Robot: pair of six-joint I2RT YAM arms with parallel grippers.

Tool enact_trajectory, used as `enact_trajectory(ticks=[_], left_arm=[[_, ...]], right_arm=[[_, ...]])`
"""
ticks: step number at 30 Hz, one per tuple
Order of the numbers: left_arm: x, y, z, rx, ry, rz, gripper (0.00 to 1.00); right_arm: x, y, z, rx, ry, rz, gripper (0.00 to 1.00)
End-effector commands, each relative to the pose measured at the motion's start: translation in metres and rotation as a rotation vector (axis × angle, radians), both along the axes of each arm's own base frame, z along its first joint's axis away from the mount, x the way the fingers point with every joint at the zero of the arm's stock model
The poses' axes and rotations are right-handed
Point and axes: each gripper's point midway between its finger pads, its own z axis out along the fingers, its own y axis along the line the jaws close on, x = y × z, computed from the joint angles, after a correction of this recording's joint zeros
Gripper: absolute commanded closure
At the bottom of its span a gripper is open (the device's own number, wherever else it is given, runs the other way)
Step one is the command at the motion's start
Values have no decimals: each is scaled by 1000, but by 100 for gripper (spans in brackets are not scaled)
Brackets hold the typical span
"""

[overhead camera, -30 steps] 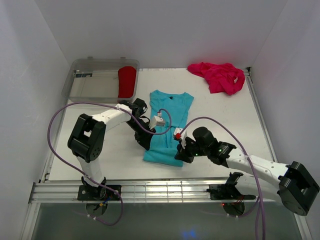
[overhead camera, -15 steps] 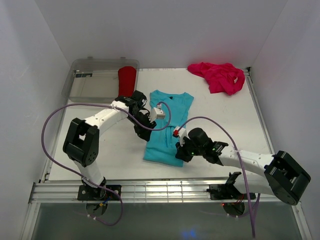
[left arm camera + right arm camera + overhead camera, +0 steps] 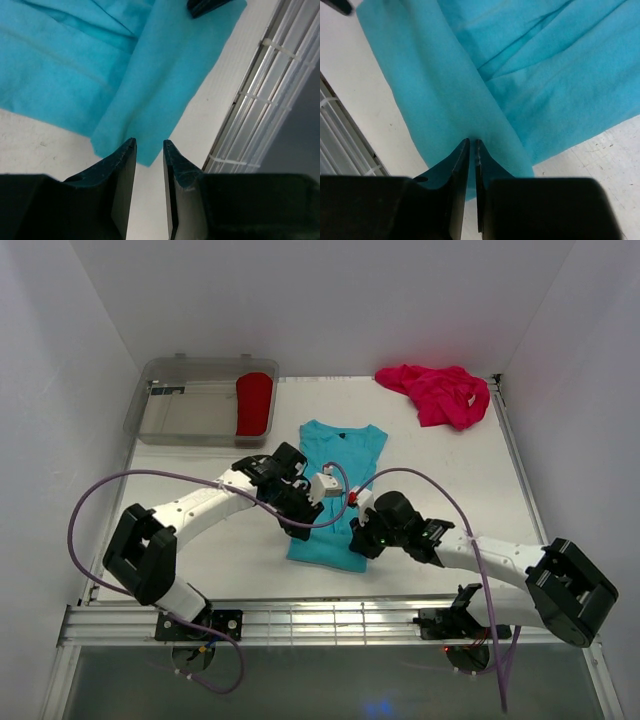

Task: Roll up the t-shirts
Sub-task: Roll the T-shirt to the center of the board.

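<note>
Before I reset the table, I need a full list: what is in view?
turquoise shirt: 1, turquoise, flat at table centre, sides folded in
pink shirt: 1, magenta, crumpled at far right corner
red shirt: 1, red, in the bin's right end
bin: 1, clear, far left corner
table: 1, white, under everything
left gripper: 1, black, jaws open over turquoise shirt's near left corner
right gripper: 1, black, jaws closed at turquoise shirt's near right corner
</note>
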Motion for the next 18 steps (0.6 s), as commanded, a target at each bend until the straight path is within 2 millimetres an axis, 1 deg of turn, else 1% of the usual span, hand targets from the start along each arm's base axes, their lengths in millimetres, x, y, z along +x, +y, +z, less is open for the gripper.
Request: enact_trajectory(ticks=[1,2,3,5,6,7,8,9,10,11,12,13,15,16,17,18], left_arm=[[13,-3,-15,24,-30,66,63],[12,1,-24,44,-33,66,63],[14,2,-30,44,-47,61,63],[11,9,-44,65,-35,75,63],[14,7,-47,56,-39,91,64],[13,6,-48,52,-20,109,63],[14,1,-44,30,-14,103,64],[16,-2,-41,16,-17,103,63],[17,-4,-38,3,-26,102,63],[20,-6,-34,-12,-35,102,63],[22,-7,-32,-24,-43,107,63],[25,-5,-32,-31,-37,121,63],[27,-4,-33,-39,-18,134,62],[31,1,-34,-35,-9,151,62],[33,3,-34,-34,-11,158,62],[35,5,-32,-35,-14,160,62]], right_arm=[[9,11,32,70,-66,24,85],[8,10,35,76,-81,36,84],[8,9,45,95,-114,36,83],[7,1,44,85,-140,34,81],[7,-4,47,73,-176,39,80],[5,-6,46,61,-202,62,80],[2,-11,41,28,-212,87,77],[-1,-15,41,-3,-257,137,75],[-6,-15,41,-17,-283,182,73],[-9,-16,40,-30,-309,214,68],[-10,-17,44,-46,-370,260,66],[-16,-14,46,-48,-402,302,64],[-17,-17,46,-71,-467,324,56],[-23,-12,47,-72,-507,367,53],[-26,-12,44,-81,-522,379,45],[-26,-16,36,-113,-533,373,43]])
